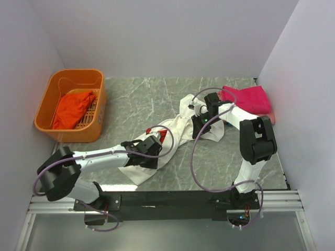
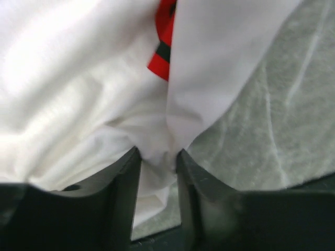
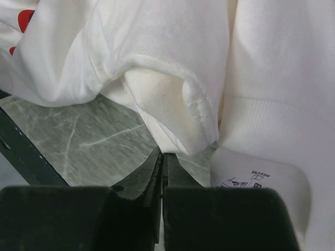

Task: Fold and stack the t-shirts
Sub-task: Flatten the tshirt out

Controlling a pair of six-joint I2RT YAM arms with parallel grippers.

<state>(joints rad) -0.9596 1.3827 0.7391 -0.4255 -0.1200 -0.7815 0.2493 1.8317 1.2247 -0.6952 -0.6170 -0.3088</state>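
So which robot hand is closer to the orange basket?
Left. The left gripper grips the white shirt right of the basket; the right gripper is farther right, at the shirt's other end.

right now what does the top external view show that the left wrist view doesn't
Only the top external view shows the rigid orange plastic basket at far left, holding an orange-red cloth shirt, and the folded magenta cloth shirt at far right. Only the left wrist view shows, close up, the left gripper pinching a bunched fold of cloth, and a red print patch with a dark stripe. Both views show the white cloth t-shirt and the grey marbled table.
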